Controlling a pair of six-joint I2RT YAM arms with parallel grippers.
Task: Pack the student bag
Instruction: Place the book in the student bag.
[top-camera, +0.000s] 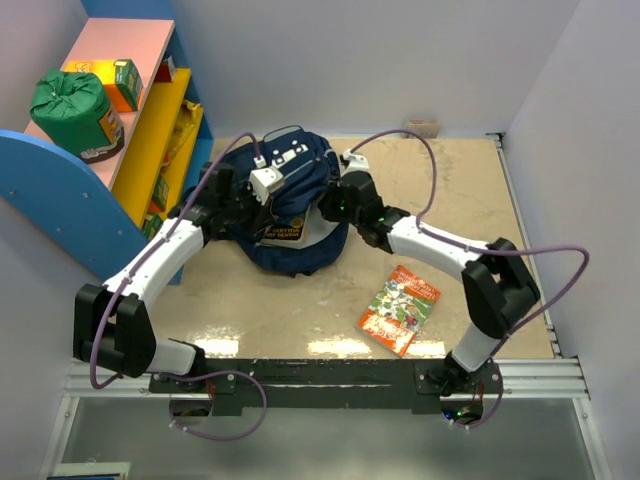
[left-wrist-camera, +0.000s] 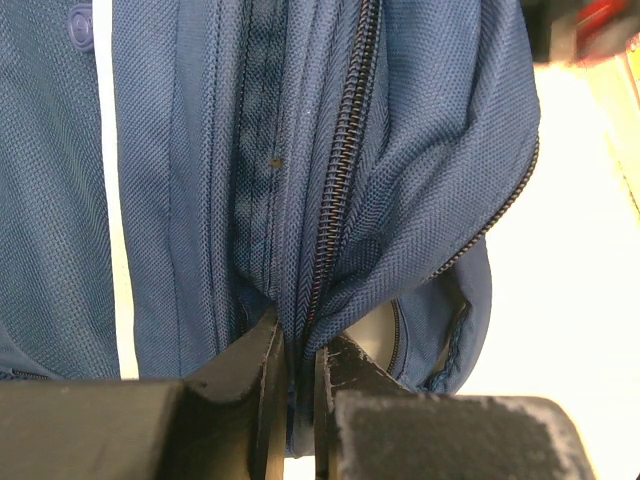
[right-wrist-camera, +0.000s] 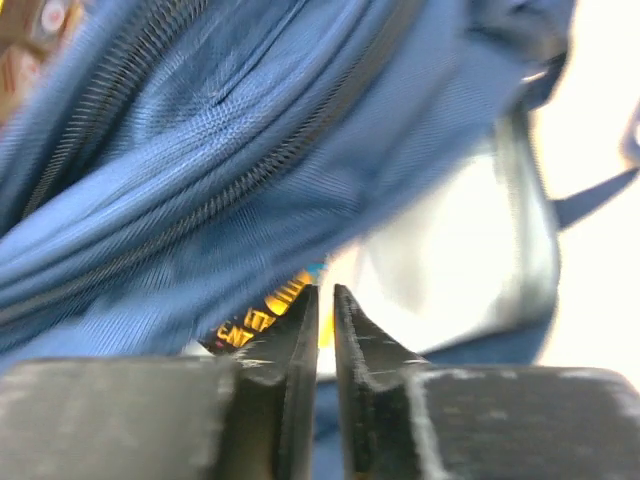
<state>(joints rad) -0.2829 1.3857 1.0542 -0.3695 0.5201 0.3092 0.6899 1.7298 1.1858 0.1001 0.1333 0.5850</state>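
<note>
Student bag (top-camera: 285, 255) in pinch of left gripper (left-wrist-camera: 300, 340)

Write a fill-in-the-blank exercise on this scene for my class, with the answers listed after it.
1. The book lies flat on the ____, to the right of the bag.
2. The left hand pinches the bag's fabric right beside its ____.
3. The green sack sits on the ____.

Missing words: table; zipper; shelf.

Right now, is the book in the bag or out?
Out: the book lies flat on the table, apart from the student bag.
</note>
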